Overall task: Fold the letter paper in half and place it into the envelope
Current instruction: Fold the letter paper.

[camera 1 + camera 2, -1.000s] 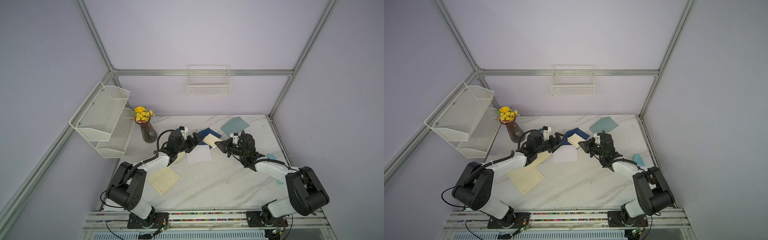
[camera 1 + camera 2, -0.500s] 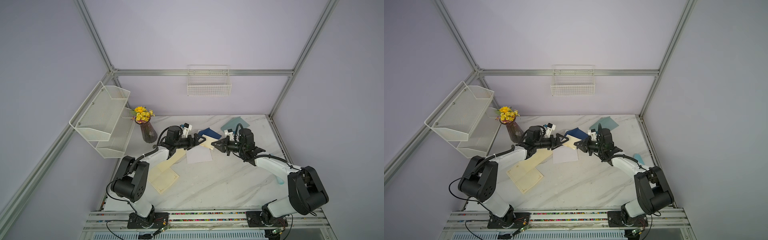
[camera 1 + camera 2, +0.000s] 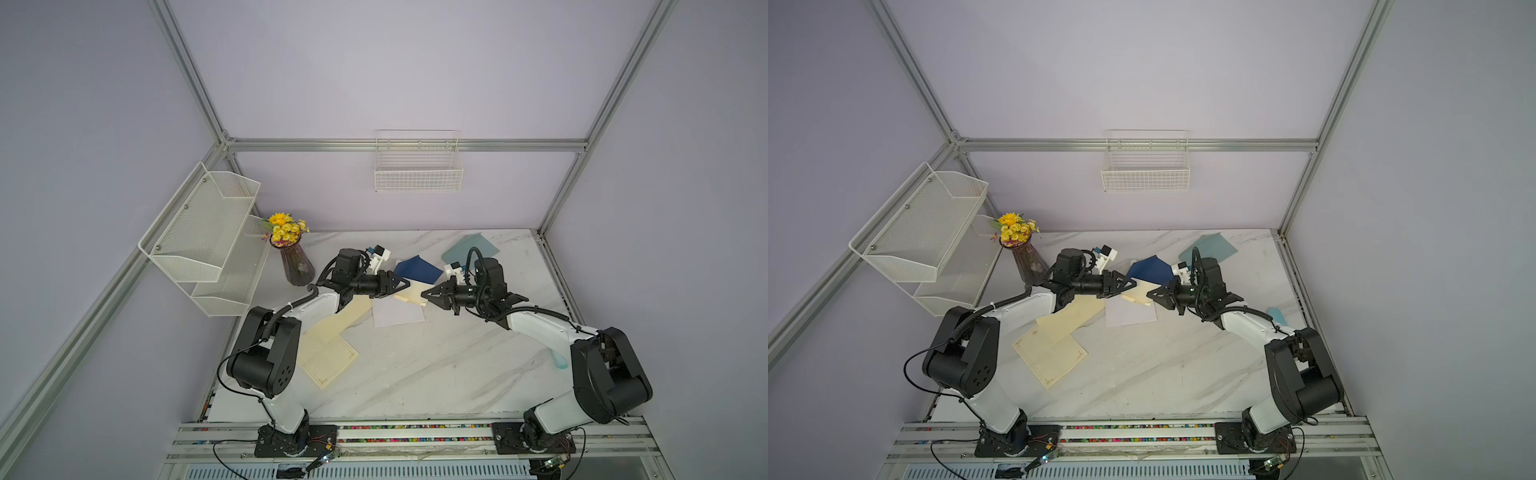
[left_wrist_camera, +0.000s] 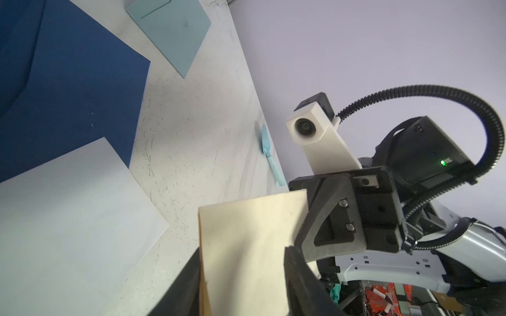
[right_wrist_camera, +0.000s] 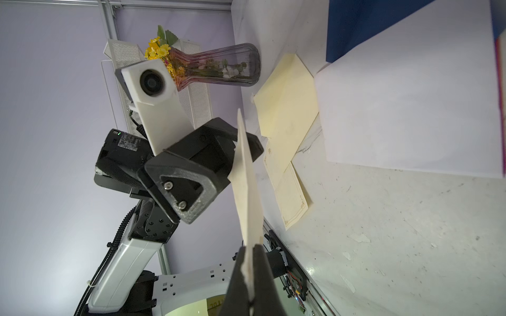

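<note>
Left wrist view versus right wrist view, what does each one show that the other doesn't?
Only the left wrist view shows the pale blue envelope, what looks like a teal spoon, and the right arm's camera. Only the right wrist view shows the vase with yellow flowers, the cream papers lying flat, and the left arm's camera. Both show the cream sheet held up in the air, the white sheet and the navy envelope.
</note>
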You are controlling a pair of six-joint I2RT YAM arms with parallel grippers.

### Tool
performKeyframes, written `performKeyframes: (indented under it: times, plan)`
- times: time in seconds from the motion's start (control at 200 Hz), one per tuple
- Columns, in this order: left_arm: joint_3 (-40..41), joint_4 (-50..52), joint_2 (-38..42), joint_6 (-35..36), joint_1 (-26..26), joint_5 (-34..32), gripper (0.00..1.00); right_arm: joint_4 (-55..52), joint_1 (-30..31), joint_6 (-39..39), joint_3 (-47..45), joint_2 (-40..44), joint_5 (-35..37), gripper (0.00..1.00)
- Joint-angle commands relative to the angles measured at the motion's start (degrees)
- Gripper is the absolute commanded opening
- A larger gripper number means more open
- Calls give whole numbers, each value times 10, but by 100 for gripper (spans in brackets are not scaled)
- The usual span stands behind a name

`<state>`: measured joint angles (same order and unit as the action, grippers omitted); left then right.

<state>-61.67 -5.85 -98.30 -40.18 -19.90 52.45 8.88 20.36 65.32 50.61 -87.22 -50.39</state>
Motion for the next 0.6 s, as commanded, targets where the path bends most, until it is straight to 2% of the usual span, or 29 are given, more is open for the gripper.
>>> performKeyframes:
  times: [0.0, 0.115, 0.215, 0.24, 0.295, 0.345, 0.38, 0.475, 0.595]
  plan:
    - [-21, 4, 0, 27, 1, 32, 42, -10, 0, -13, 22, -11, -12, 0]
    - [-21, 3, 0, 26, 1, 34, 31, -22, 0, -23, 32, -19, -18, 0]
    - [-22, 0, -1, 20, 1, 35, 13, -31, 0, -29, 40, -22, -19, 0]
    - [-22, -1, 0, 17, 2, 35, 9, -32, 0, -29, 41, -21, -17, 7]
    - [-23, -9, 1, 4, 1, 33, 3, -31, 0, -23, 39, -19, -12, 31]
    - [-22, -21, 1, -15, 1, 27, 0, -18, 0, -10, 35, -15, -4, 54]
    - [-24, -26, 2, -29, 1, 19, 0, -7, 0, 3, 30, -12, 3, 65]
    - [-29, -44, -4, -77, 1, -5, 0, 39, 3, 52, 11, -3, 27, 78]
    - [-19, -92, -9, -163, 2, -49, 0, 86, 17, 108, -3, 7, 76, 82]
